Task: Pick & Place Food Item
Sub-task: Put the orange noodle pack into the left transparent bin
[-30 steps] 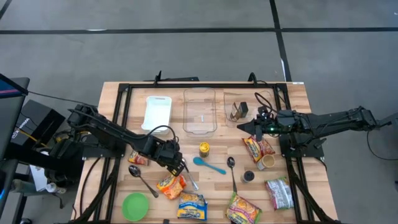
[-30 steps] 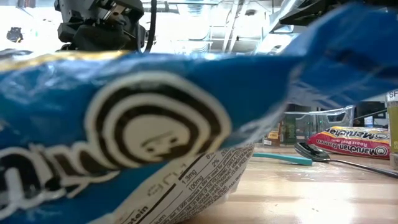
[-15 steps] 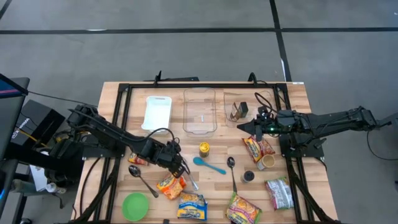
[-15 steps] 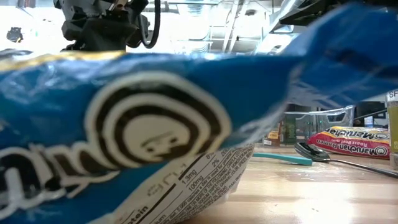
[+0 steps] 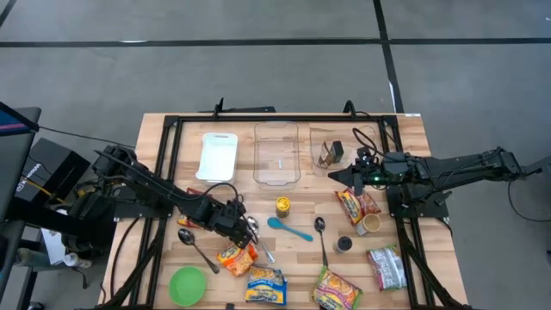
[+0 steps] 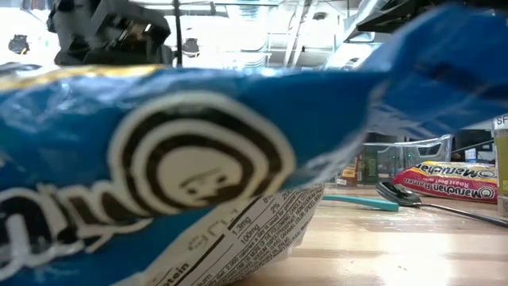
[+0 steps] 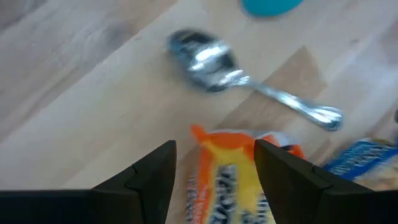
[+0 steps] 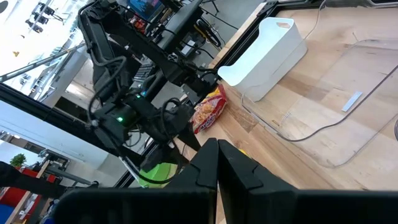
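Orange noodle packet (image 5: 237, 256) flat on table, just beside blue packet (image 5: 265, 285); long axis slanted, running away from left gripper (image 5: 244, 228); left gripper hovers at packet's upper end, fingers (image 7: 144, 180) half open, packet end between them in wrist view; left arm nearer by far; right gripper (image 5: 337, 175) pressed shut, well apart, waiting near clear tray (image 5: 276, 155)

Grey floor (image 5: 275, 77) w/ dark seam lines around the wood surface (image 5: 413, 129), which carries a black frame (image 5: 284, 119). Black cabinet (image 5: 39, 172) at its left edge, w/ cables. Low view: bright room behind, lit from overhead, shelving (image 6: 270, 40) in the distance. Right wrist view: windows (image 8: 37, 25), daylight, greenery indoors.
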You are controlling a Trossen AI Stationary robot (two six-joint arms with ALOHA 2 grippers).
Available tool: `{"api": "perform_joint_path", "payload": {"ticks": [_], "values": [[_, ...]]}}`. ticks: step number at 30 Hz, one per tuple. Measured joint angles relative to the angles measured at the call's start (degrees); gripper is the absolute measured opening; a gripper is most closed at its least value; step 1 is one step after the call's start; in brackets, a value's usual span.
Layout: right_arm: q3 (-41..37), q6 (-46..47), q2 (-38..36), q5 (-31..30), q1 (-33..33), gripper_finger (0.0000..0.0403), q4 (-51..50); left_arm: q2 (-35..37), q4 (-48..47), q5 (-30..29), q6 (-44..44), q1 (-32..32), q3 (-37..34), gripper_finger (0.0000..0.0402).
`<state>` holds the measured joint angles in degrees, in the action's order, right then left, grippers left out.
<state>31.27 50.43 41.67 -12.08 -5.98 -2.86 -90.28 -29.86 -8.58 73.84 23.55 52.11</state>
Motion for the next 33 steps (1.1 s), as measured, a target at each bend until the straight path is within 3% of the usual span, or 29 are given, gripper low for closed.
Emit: {"api": "perform_joint_path", "payload": {"ticks": [13, 33], "values": [[0.0, 0.0, 0.0, 0.0, 0.0, 0.0000, 0.0, 0.0, 10.0, 1.7, 0.2, 0.6, -4.4, 0.0210], [0.0, 0.0, 0.0, 0.0, 0.0, 0.0000, 0.0, 0.0, 10.4, 1.9, 0.1, 0.9, -5.1, 0.0210]]}}
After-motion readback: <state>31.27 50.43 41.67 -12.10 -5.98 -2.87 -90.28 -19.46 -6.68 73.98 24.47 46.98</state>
